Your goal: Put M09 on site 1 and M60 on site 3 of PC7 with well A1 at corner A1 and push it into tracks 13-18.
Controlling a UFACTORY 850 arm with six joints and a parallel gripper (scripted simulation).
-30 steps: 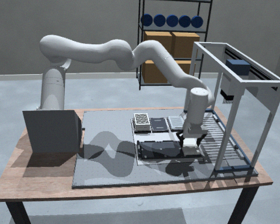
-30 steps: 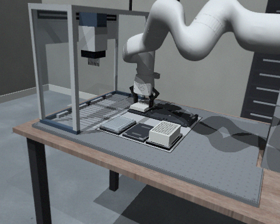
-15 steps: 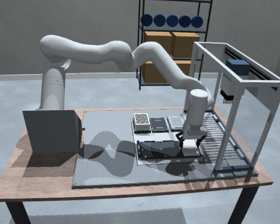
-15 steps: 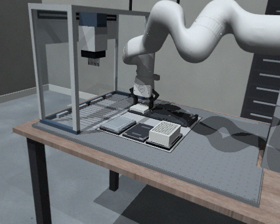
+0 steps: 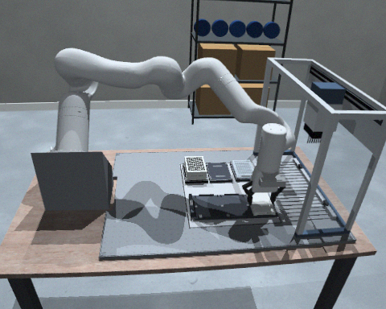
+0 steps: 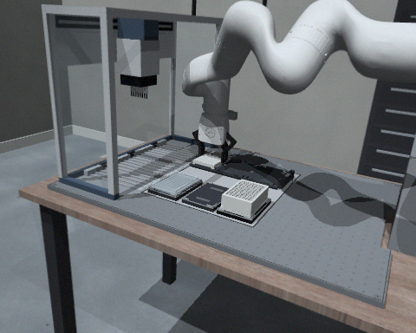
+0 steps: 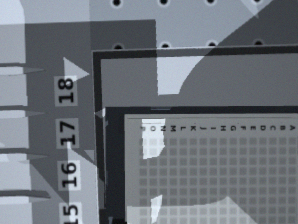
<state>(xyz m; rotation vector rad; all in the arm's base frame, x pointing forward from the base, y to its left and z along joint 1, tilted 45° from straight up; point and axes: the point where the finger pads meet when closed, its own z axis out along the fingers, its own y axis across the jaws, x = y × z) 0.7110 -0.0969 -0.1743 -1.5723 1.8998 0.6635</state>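
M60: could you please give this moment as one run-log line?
pincer: shut on M60 | position: over PC7's rail-side end | S2 nest: no plate | M09, M06: in nests | release: pending

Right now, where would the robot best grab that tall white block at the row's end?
Probably from straight above, pinching the tall white block across its two long side walls: they stand exposed above its nest, and the neighbouring nest is vacant, leaving finger room.
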